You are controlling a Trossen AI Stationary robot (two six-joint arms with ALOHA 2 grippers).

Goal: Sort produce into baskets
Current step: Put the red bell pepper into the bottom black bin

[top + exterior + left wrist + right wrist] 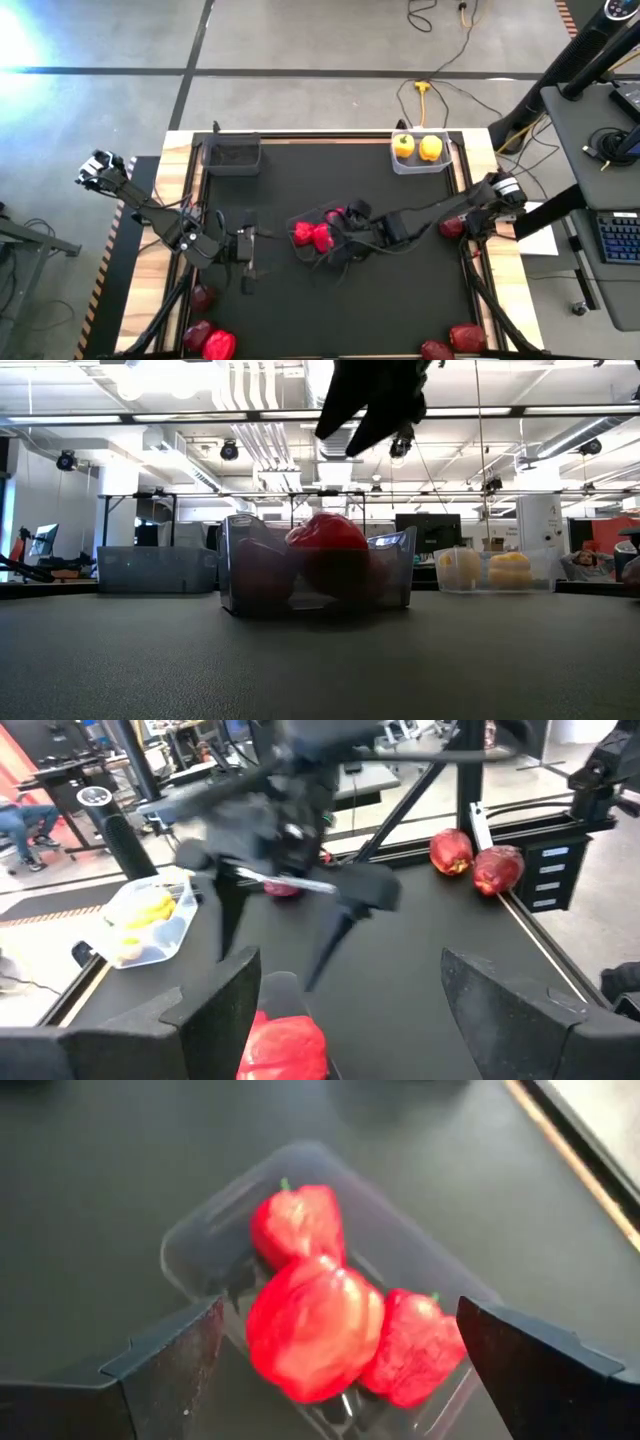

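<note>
The right gripper (335,1370) has its fingers spread wide apart directly above the clear basket (200,1240) at the middle of the black desk (330,300). Three red peppers (313,1325) lie in that basket, below and between the fingers. The left gripper (350,1010), also spread apart, hangs just beside that basket. Two yellow peppers (417,147) fill the basket (420,166) at the desk's far edge. A dark basket (230,156) stands along that edge too.

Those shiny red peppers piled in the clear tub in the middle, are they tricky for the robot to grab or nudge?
Probably a bit. The red peppers look glossy and lumpy, so fingers may slip on them. They sit heaped above the clear tub's rim, so a nudge could roll the top one out. The tub looks thin and light and might slide on the table.
</note>
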